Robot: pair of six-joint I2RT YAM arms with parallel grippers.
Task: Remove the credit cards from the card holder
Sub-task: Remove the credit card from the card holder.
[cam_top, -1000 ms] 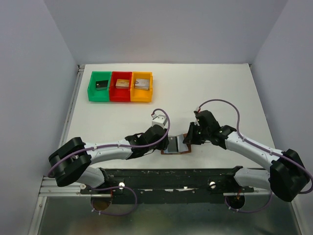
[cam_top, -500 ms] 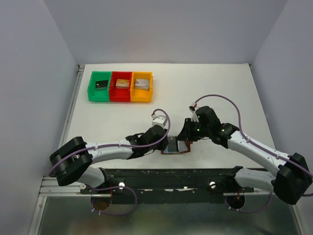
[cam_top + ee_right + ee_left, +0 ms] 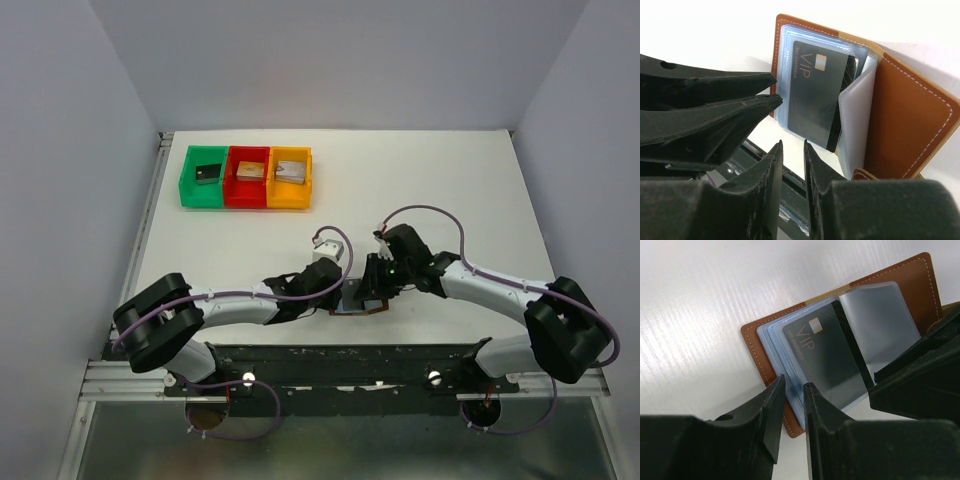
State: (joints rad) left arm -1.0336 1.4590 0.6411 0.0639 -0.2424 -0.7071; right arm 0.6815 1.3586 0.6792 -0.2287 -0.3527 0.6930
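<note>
The card holder [image 3: 910, 125] lies open and flat on the worktop [image 3: 420, 180], close to its near edge, with my two hands meeting over it from either side. The brown leather faces down and the stack of clear sleeves faces up. The black credit card [image 3: 827, 355], marked VIP with a gold chip, sits inside the top sleeve of the stack. One frosted sleeve [image 3: 880, 320] is turned over toward the other leather flap. The little brown tab [image 3: 864, 175] shows at that flap's near corner.

My left hand [image 3: 793, 390] is at the outer corner of the flap that carries the stack. Its fingers stand a narrow gap apart, and sleeve edge and leather show in that gap; whether they pinch the corner or only hang over it I cannot tell. My right hand [image 3: 793, 145] is just beside the near edge of the sleeves. Its fingers are slightly apart with bare worktop and the dark parts beyond its edge showing between them, gripping nothing.

The green bin [image 3: 203, 198], red bin [image 3: 247, 198] and orange bin [image 3: 289, 199] stand in a row at the far left, well apart from the holder.
</note>
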